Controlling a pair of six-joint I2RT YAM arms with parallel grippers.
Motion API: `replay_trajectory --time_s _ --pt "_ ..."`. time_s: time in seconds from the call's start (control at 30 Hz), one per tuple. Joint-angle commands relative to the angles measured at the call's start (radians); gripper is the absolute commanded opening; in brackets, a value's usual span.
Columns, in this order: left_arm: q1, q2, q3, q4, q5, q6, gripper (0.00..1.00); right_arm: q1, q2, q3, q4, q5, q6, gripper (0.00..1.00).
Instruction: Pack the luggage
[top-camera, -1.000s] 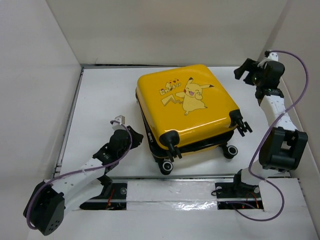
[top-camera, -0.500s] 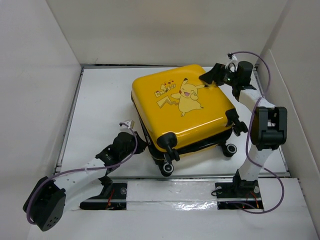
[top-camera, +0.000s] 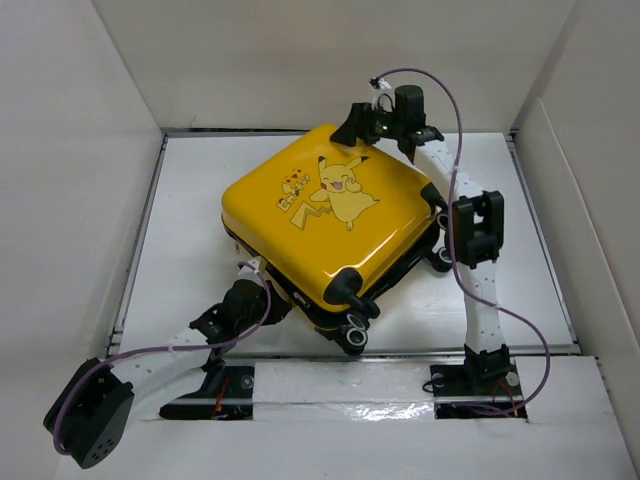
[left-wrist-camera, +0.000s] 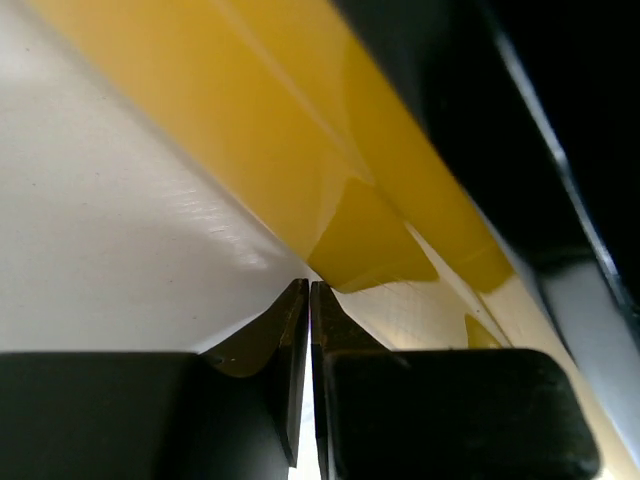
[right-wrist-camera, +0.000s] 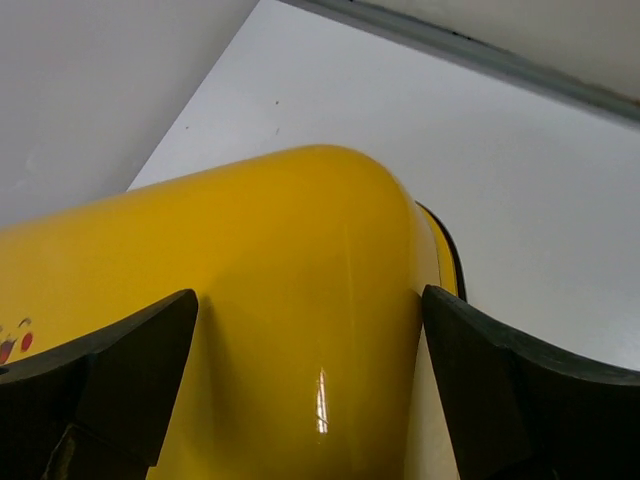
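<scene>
Your right fingers (right-wrist-camera: 120, 370) have swung in, spread wide astride the far corner of the small yellow hard-shell Pikachu suitcase (top-camera: 330, 225), now slewed left on the white worktop (top-camera: 200, 200), and your left fingers (left-wrist-camera: 400, 400) have clenched at its near seam (nothing visibly caught): closing-up stage, I'd say.

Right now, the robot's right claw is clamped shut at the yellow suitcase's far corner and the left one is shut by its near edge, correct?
Not quite. The right gripper is wide open, straddling the far corner of the luggage; the right wrist view shows it. The left gripper is shut.
</scene>
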Motion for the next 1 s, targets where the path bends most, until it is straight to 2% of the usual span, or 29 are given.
replay_trajectory --time_s 0.0,0.03,0.1,0.23,0.33,0.37,0.4,0.43,0.47,0.5,0.57,0.6,0.63,0.67,0.7,0.73,0.77,0.8,0.83,0.97 --pt "-0.004 -0.007 0.023 0.178 0.030 -0.029 0.04 0.154 0.060 0.245 -0.234 -0.096 -0.012 0.98" --pt "-0.004 -0.001 0.029 0.189 0.028 -0.033 0.04 0.165 0.072 0.352 -0.248 -0.094 -0.011 0.99" --pt "-0.004 0.022 0.046 0.239 0.023 -0.043 0.04 0.165 0.040 0.384 -0.224 -0.071 -0.008 1.00" --pt "-0.004 0.077 0.079 0.316 -0.012 -0.072 0.05 0.153 -0.173 0.228 -0.153 0.027 -0.084 1.00" --pt "-0.004 0.123 0.118 0.344 -0.056 -0.073 0.06 0.129 -0.381 0.047 -0.144 0.151 -0.225 1.00" --pt "-0.004 0.141 0.143 0.341 -0.064 -0.063 0.07 0.113 -0.494 -0.069 -0.117 0.215 -0.242 1.00" --pt "-0.004 0.148 0.156 0.331 -0.070 -0.060 0.08 0.104 -0.495 -0.139 -0.092 0.244 -0.255 1.00" --pt "-0.004 0.151 0.167 0.325 -0.078 -0.059 0.10 0.093 -0.614 -0.217 -0.055 0.266 -0.259 1.00" --pt "-0.004 0.154 0.174 0.319 -0.085 -0.058 0.14 0.069 -0.673 -0.300 -0.011 0.289 -0.256 1.00" --pt "-0.004 0.151 0.182 0.311 -0.102 -0.059 0.17 0.057 -0.726 -0.451 0.058 0.335 -0.252 1.00" --pt "-0.004 0.142 0.188 0.298 -0.119 -0.059 0.25 0.029 -0.869 -0.579 0.095 0.378 -0.229 1.00" --pt "-0.004 0.135 0.196 0.263 -0.144 -0.059 0.28 0.004 -0.917 -0.698 0.098 0.443 -0.209 0.98" --pt "-0.004 0.126 0.199 0.244 -0.162 -0.066 0.32 0.004 -0.969 -0.769 0.102 0.476 -0.198 0.91" --pt "-0.004 0.096 0.200 0.223 -0.179 -0.069 0.40 0.004 -1.095 -0.856 0.135 0.517 -0.151 0.78" --pt "-0.004 0.074 0.196 0.184 -0.219 -0.072 0.44 0.004 -1.168 -0.958 0.226 0.621 -0.111 0.24" --pt "0.005 0.050 0.194 0.163 -0.240 -0.078 0.47 0.033 -1.240 -1.168 0.276 0.671 -0.074 0.04" --pt "0.014 -0.008 0.193 0.140 -0.256 -0.078 0.51 0.047 -1.371 -1.264 0.324 0.730 -0.027 0.00" --pt "0.041 -0.042 0.190 0.088 -0.291 -0.078 0.51 0.047 -1.427 -1.341 0.326 0.849 -0.005 0.00" --pt "0.052 -0.074 0.188 0.060 -0.314 -0.079 0.51 0.058 -1.474 -1.454 0.306 0.884 0.012 0.00" --pt "0.081 -0.278 0.204 -0.041 -0.460 -0.101 0.49 0.040 -1.589 -1.631 0.218 0.952 0.064 0.00"
